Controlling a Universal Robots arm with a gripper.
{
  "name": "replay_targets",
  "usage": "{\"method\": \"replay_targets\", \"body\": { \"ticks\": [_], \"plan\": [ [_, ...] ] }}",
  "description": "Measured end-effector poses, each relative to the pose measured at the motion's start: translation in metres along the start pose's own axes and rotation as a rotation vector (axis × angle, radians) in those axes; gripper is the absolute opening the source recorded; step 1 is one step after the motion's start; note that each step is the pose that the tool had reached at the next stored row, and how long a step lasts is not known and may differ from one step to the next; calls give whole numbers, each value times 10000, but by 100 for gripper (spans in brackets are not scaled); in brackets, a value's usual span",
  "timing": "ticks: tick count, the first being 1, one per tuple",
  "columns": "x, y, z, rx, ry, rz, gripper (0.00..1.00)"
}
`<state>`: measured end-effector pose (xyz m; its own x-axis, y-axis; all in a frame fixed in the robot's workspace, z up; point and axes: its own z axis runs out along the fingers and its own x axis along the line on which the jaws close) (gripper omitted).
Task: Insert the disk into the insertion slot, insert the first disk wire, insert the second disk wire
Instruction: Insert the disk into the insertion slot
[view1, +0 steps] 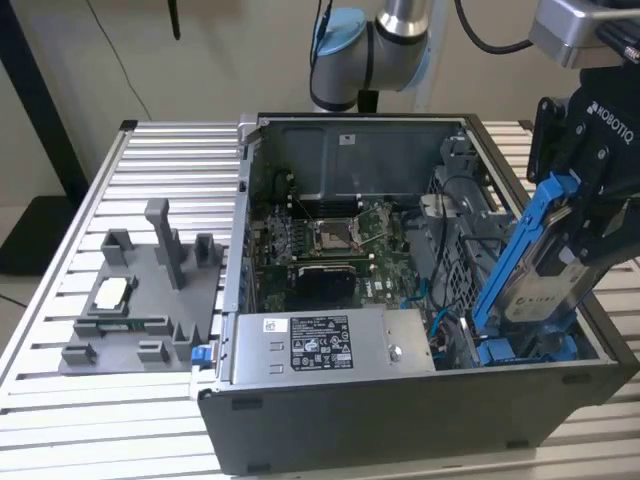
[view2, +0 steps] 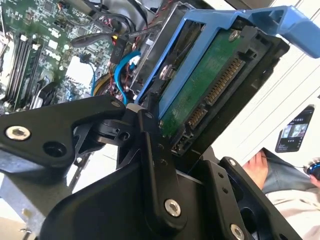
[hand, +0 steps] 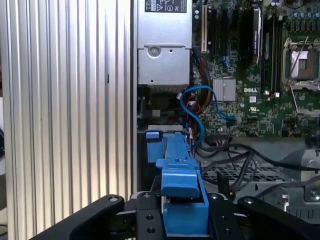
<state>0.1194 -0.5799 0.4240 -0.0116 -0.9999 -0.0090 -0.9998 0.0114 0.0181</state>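
The slatted metal table (view1: 150, 150) carries an open computer case (view1: 400, 425) lying on its side. On the table well away from the hand, toward the exterior view's left, is a grey moulded fixture (view1: 140, 300). Inside the case, the motherboard (view1: 330, 245) covers the floor. The grey power supply (view1: 320, 345) sits along the near wall, beside and below the hand.

The hand (view1: 580, 235) is over the case's end at the exterior view's right, clenched on the disk (view1: 540, 290). Its black fingers (view2: 155, 150) grip the blue carrier frame on both sides.

The disk stands steeply tilted. Its long axis runs from the hand down into the case, with the lower end leaning toward the power supply. The labelled face looks out over the case's near wall. In the second wrist view the green circuit side and the connector edge show at the end nearest the hand.

The disk's lower end is down by the blue tabs of the slot (view1: 530, 350), directly under the hand. I cannot tell whether it has entered.

Loose blue cables (view1: 440, 320) curl just beside the slot, between it and the power supply. Black wires (hand: 240, 160) lie over the perforated metal close by.
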Motion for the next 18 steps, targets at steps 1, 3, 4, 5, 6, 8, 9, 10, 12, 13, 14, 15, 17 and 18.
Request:
{"method": "replay_targets", "body": {
  "ticks": [1,3,4,5,6,8,9,10,12,13,14,15,17,18],
  "plan": [
    [0,0,15,0,-2,-3,33],
    [0,-1,45,0,-2,-12,33],
    [0,-1,54,0,-1,-14,33],
    [-1,-1,63,0,-1,-16,33],
    [-2,-2,73,0,-2,-18,33],
    [-4,-3,89,0,-2,-23,33],
    [-4,-4,97,0,-2,-26,33],
    [-4,-7,105,0,-3,-30,33],
    [-6,-8,120,0,-1,-36,33],
    [-7,-9,128,0,-1,-39,33],
    [-11,-9,137,0,-3,-41,33],
    [-16,-11,145,0,-4,-44,33],
    [-24,-13,160,0,-8,-47,33],
    [-30,-14,167,0,-10,-48,33]
  ]
}}
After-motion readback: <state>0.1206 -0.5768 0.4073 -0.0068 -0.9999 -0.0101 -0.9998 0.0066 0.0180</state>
